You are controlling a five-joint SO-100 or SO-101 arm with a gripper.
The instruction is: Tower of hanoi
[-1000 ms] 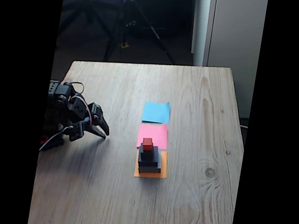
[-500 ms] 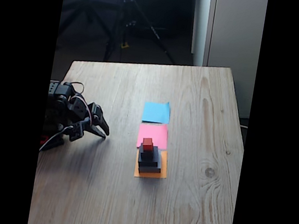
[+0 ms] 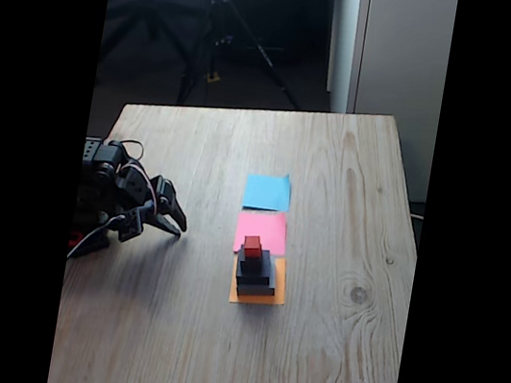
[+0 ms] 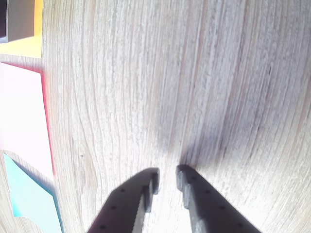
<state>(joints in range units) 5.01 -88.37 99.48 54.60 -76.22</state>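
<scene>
Tool (image 3: 178, 226) sits low on the tabletop (image 3: 165, 333), jaws slightly parted and empty; the tower (image 3: 254, 271) stands well off ahead, red cube (image 3: 253, 245) topmost.

The black arm (image 3: 104, 197) sits folded low, its pincer (image 4: 166, 175) angled down, fingertips slightly parted with a narrow gap, holding nothing.
</scene>
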